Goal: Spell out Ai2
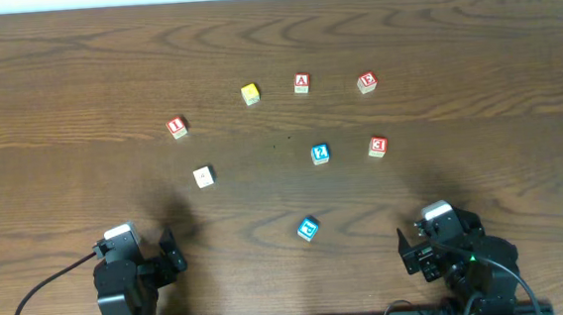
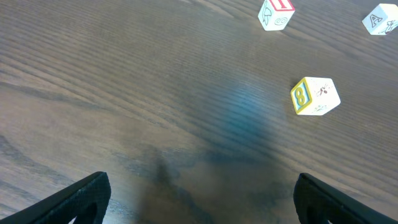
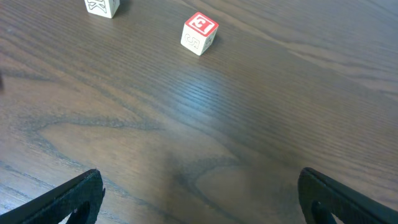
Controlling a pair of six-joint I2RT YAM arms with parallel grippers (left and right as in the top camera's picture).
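Note:
In the overhead view a red "A" block (image 1: 301, 83) lies at the back centre. A blue "2" block (image 1: 320, 154) is mid-table. A red "1" block (image 1: 176, 127) is at the left and also shows in the left wrist view (image 2: 276, 12). My left gripper (image 1: 172, 253) (image 2: 200, 183) is open and empty near the front left. My right gripper (image 1: 407, 251) (image 3: 199, 177) is open and empty near the front right. Both are well short of all the blocks.
Other blocks: a yellow one (image 1: 249, 93), a red one (image 1: 367, 81), a red "3" (image 1: 377, 147) (image 3: 199, 32), a white one (image 1: 203, 177) with a yellow "8" side (image 2: 315, 96), and a blue one (image 1: 307, 229) near the front centre.

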